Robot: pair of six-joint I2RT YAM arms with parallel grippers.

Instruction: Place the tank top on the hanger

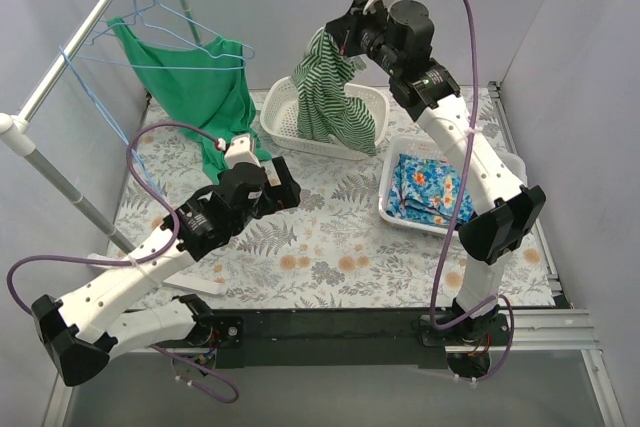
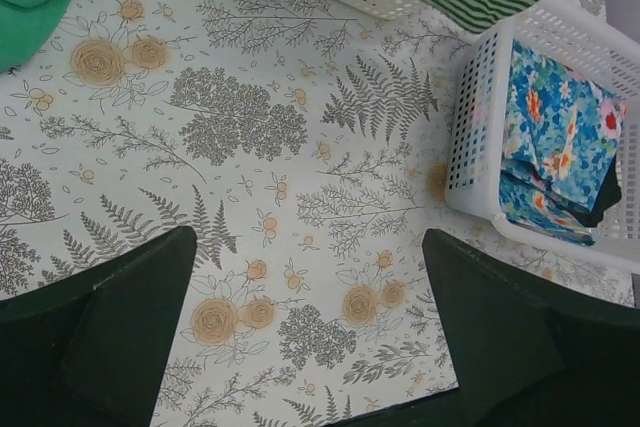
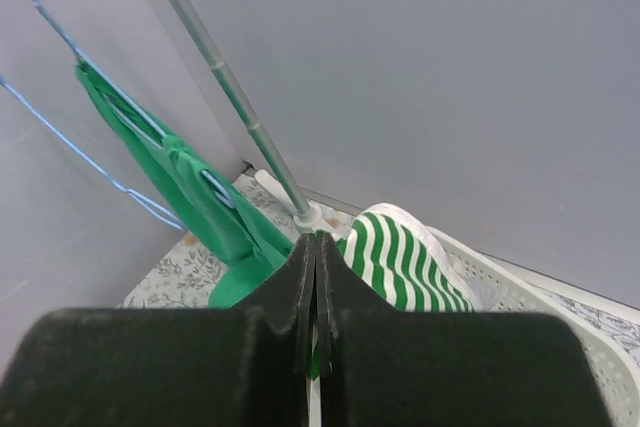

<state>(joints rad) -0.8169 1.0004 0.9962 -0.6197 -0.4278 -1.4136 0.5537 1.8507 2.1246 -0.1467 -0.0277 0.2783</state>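
Observation:
The striped green-and-white tank top (image 1: 325,97) hangs from my right gripper (image 1: 337,39), which is shut on its upper edge and holds it above the back basket (image 1: 275,112); its lower part hangs over the basket's front rim. In the right wrist view the jaws (image 3: 316,247) are pressed together on the striped fabric (image 3: 400,262). Light-blue wire hangers (image 1: 94,107) hang on the rail at the far left, and they also show in the right wrist view (image 3: 70,137). My left gripper (image 1: 285,190) is open and empty above the patterned table (image 2: 310,317).
A plain green tank top (image 1: 205,97) hangs on one hanger from the grey rail (image 1: 70,47). A white basket (image 1: 392,209) at the right holds a blue floral cloth (image 1: 430,192). Grey walls enclose the table.

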